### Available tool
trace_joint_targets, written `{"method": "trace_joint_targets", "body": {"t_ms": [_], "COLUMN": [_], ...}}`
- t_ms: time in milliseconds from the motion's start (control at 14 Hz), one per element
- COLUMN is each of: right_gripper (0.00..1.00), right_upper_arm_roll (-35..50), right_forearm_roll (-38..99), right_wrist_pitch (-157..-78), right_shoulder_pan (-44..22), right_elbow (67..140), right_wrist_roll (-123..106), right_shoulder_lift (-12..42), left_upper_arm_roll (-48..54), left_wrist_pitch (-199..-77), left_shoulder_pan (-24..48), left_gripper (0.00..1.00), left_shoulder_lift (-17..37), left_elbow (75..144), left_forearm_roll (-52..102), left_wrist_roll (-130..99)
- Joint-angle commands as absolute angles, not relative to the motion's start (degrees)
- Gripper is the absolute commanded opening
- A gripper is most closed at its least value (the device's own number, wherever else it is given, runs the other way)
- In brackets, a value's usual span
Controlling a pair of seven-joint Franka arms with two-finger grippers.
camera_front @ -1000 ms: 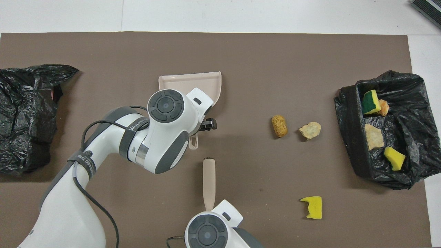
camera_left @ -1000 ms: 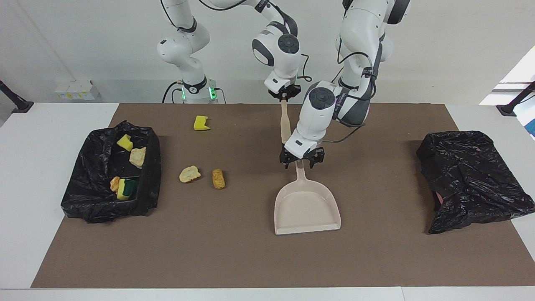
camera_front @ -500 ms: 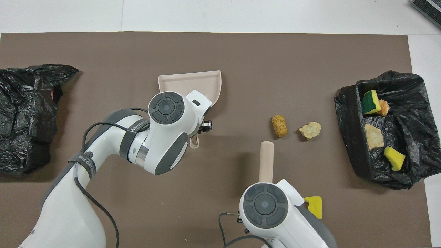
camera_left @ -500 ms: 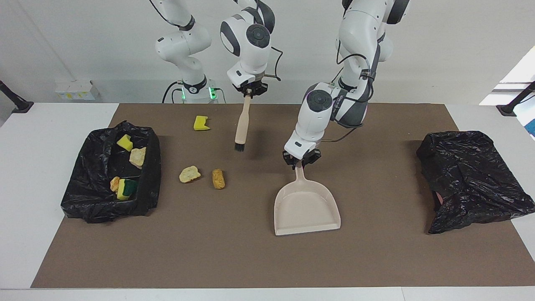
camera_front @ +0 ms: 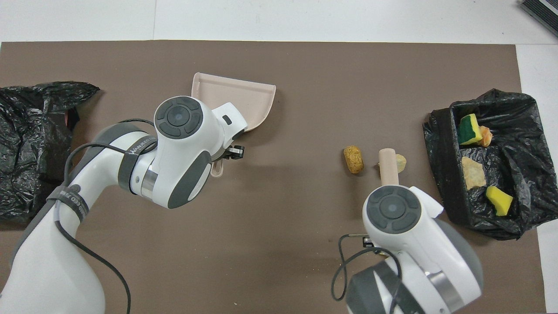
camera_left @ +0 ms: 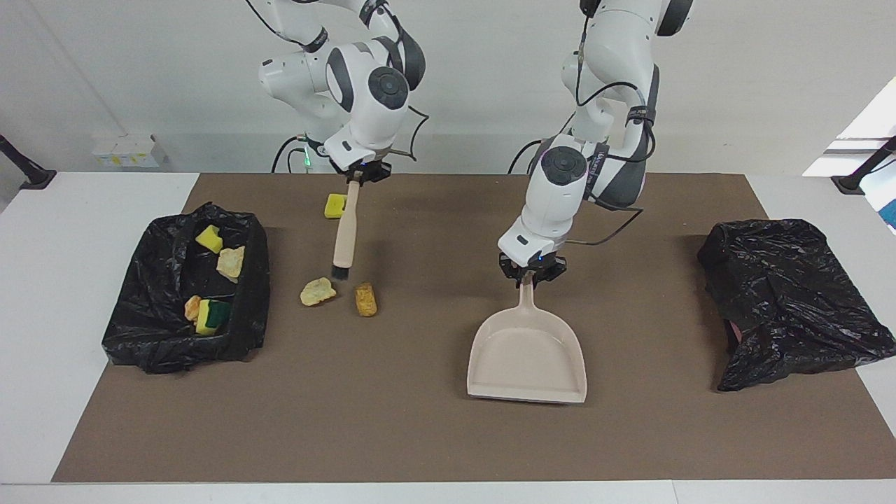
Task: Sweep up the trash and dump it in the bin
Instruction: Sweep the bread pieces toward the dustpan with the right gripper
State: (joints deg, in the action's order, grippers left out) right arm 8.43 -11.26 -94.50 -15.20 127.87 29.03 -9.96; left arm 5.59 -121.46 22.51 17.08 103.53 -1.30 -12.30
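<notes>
Dustpan (camera_left: pixel 527 355) lip faces bare mat (camera_left: pixel 420 434).

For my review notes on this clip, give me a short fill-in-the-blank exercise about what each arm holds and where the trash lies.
1. The right gripper holds the ____ by its handle.
2. The left gripper is shut on the handle of the ____.
3. ____ trash pieces lie loose on the brown mat.
4. The yellow sponge chunk lies ____ the robots than the two tan lumps.

Missing words: brush; dustpan; Three; nearer to
</notes>
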Motion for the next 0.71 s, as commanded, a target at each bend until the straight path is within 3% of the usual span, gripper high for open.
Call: {"method": "trace_joint_targets", "body": {"t_ms": [0,214,429,643], "right_gripper": [0.0,0.0,0.0,0.0], "right_upper_arm_roll": [9.2,9.3,9.4,9.6], "right_forearm_roll": [-13.3,-14.9,-14.9,-12.6], "right_wrist_pitch": [-100.3,-104.6,-106.5,-107.1], "right_shoulder_pan": [-7.1,-0.5,0.1,-1.1], "right_elbow": [128.3,128.2,128.5,128.5], "right_wrist_roll": [22.0,13.8,13.1,12.7], "right_shoulder_lift": [-7.7,-3.5,0.4,1.1], "left_upper_arm_roll": [5.8,5.8,5.9,5.9], "left_wrist_pitch": [-120.0,-117.0,-117.3,-116.8], "left_shoulder_pan": [19.5,16.5,15.6,14.7], "left_gripper": [0.0,0.0,0.0,0.0], "left_shoulder_lift": [16.3,16.2,16.1,16.0], "left_elbow": [103.8,104.0,104.5,104.8], "left_forearm_roll": [-2.5,-4.6,-6.8,-7.1], "left_wrist_roll": [1.3,19.7,25.5,34.6]}}
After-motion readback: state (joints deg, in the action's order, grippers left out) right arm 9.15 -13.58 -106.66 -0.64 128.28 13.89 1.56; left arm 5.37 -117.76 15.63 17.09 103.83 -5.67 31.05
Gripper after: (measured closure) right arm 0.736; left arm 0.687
